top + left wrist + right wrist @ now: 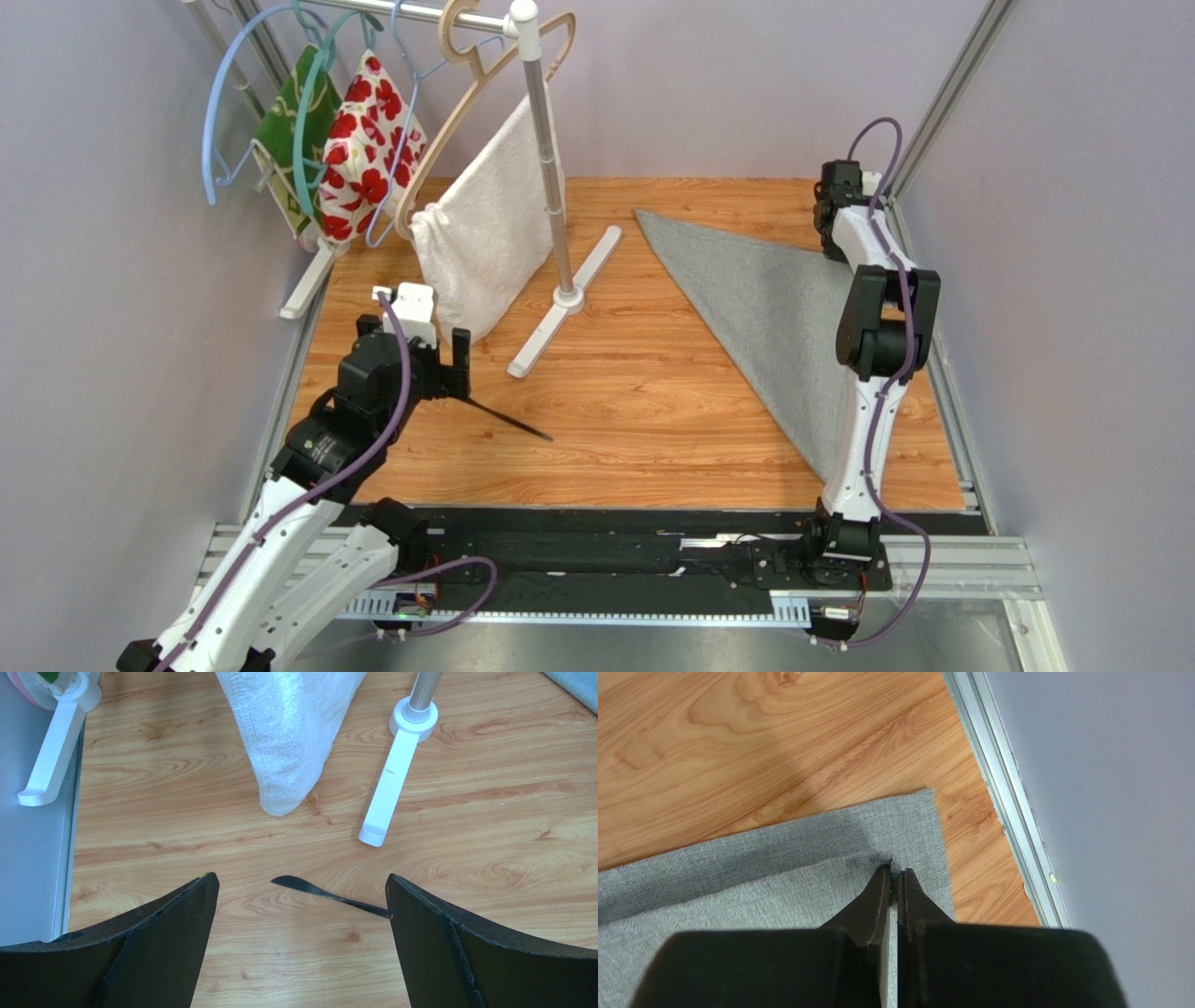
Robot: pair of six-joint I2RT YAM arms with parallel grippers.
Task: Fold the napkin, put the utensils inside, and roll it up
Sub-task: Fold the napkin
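Left hand gapes wide above one black knife; right hand is clenched on one grey napkin.

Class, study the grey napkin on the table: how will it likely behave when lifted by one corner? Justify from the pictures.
Probably floppy: the napkin lies flat in a folded triangle and puckers where the right gripper pinches its corner. Likely light, since the layers look thin. Its woven surface should grip rather than slip.

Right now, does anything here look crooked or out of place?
Yes: on the napkin the top layer stops short of the corner beneath, by the right end effector. The knife lies apart from it.
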